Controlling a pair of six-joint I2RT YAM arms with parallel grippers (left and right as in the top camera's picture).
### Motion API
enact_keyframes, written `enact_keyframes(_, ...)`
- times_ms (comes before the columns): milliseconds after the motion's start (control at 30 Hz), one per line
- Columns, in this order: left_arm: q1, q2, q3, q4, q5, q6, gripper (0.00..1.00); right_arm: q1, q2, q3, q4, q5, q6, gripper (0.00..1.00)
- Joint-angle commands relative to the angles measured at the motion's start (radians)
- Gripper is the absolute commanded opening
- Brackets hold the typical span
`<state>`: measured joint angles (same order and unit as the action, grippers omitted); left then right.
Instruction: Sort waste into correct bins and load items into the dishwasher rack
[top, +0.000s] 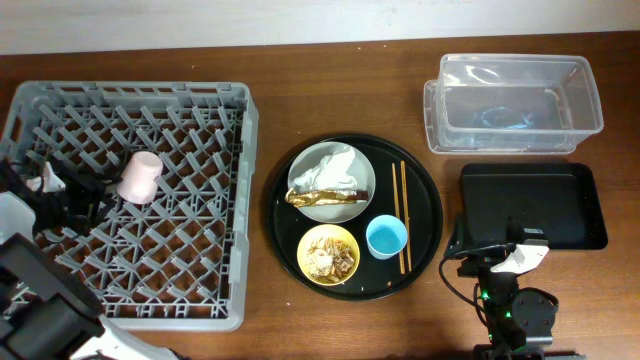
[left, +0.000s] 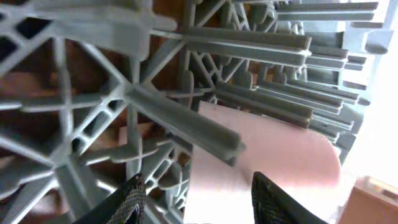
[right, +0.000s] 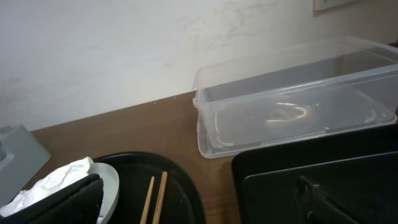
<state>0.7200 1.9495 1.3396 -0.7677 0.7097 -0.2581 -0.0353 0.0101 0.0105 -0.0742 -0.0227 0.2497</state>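
Left tool (left: 199, 186), spread beside the small pink plastic cup (left: 273, 149) lying in the large grey plastic lattice rack (left: 161, 109), risked snagging pegs and rolling it.

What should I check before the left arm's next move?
1. Pink cup in dishwasher rack: ok, resting tilted on the lattice.
2. Left claw open: ok, fingers apart.
3. Left claw free of the cup: cannot tell, the cup sits close ahead.
4. Right claw empty: ok, open, holding nothing.
5. Waste binned: not ok; napkin and wrapper on grey plate, scraps in yellow bowl.
6. Other items loaded: not ok; blue cup and chopsticks on round black tray.
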Motion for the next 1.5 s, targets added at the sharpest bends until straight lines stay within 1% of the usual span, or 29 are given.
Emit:
enact_keyframes(0,0.001,-0.117,0.03,-0.01,-0.105,0.012,0.53,0.009,-0.006,-0.005,-0.005,0.005,-0.01,0.99)
enact_keyframes(133,-0.045,-0.21,0.059,-0.007,-0.105,0.012,0.52,0.009,-0.006,-0.005,-0.005,0.005,-0.01,0.99)
enact_keyframes(200,-0.076,-0.242,0.069,-0.003,-0.105,0.012,0.48,0.009,-0.006,-0.005,-0.005,0.005,-0.01,0.99)
enact_keyframes(233,-0.109,-0.262,0.069,0.004,-0.106,0.029,0.45,0.009,-0.006,-0.005,-0.005,0.005,-0.01,0.99)
enact_keyframes(267,-0.132,-0.267,0.069,0.009,-0.11,0.053,0.44,0.009,-0.006,-0.005,-0.005,0.005,-0.01,0.99)
enact_keyframes(300,-0.148,-0.267,0.069,0.012,-0.119,0.071,0.42,0.009,-0.006,-0.005,-0.005,0.005,-0.01,0.99)
enact_keyframes(333,-0.18,-0.267,0.069,0.015,-0.159,0.092,0.39,0.009,-0.006,-0.005,-0.005,0.005,-0.01,0.99)
enact_keyframes(400,-0.229,-0.264,0.069,0.015,-0.28,0.096,0.25,0.009,-0.006,-0.005,-0.005,0.005,-0.01,0.99)
enact_keyframes(500,-0.32,-0.249,0.068,0.023,-0.513,0.096,0.06,0.009,-0.006,-0.005,-0.005,0.005,-0.01,0.99)
enact_keyframes(533,-0.347,-0.238,0.068,0.031,-0.567,0.095,0.01,0.009,-0.006,-0.005,-0.005,0.005,-0.01,0.99)
enact_keyframes(667,-0.39,-0.186,0.068,0.071,-0.641,0.095,0.0,0.009,-0.006,-0.005,-0.005,0.005,-0.01,0.98)
enact_keyframes(867,-0.397,-0.085,0.068,0.124,-0.62,0.095,0.0,0.009,-0.007,-0.005,-0.005,0.005,-0.01,0.99)
enact_keyframes(1067,-0.395,-0.076,0.069,0.133,-0.63,0.095,0.0,0.009,-0.006,-0.005,-0.005,0.005,-0.01,0.99)
enact_keyframes(1167,-0.382,-0.098,0.071,0.115,-0.633,0.083,0.0,0.009,-0.006,-0.005,-0.005,0.005,-0.01,0.99)
enact_keyframes(1267,-0.354,-0.158,0.087,0.088,-0.658,0.022,0.0,0.009,-0.006,-0.005,-0.005,0.005,-0.01,0.99)
enact_keyframes(1367,-0.323,-0.238,0.098,0.047,-0.659,0.019,0.0,0.009,-0.006,-0.005,-0.005,0.005,-0.01,0.99)
enact_keyframes(1467,-0.297,-0.286,0.098,-0.007,-0.696,0.018,0.0,0.009,-0.006,-0.005,-0.005,0.005,-0.01,0.99)
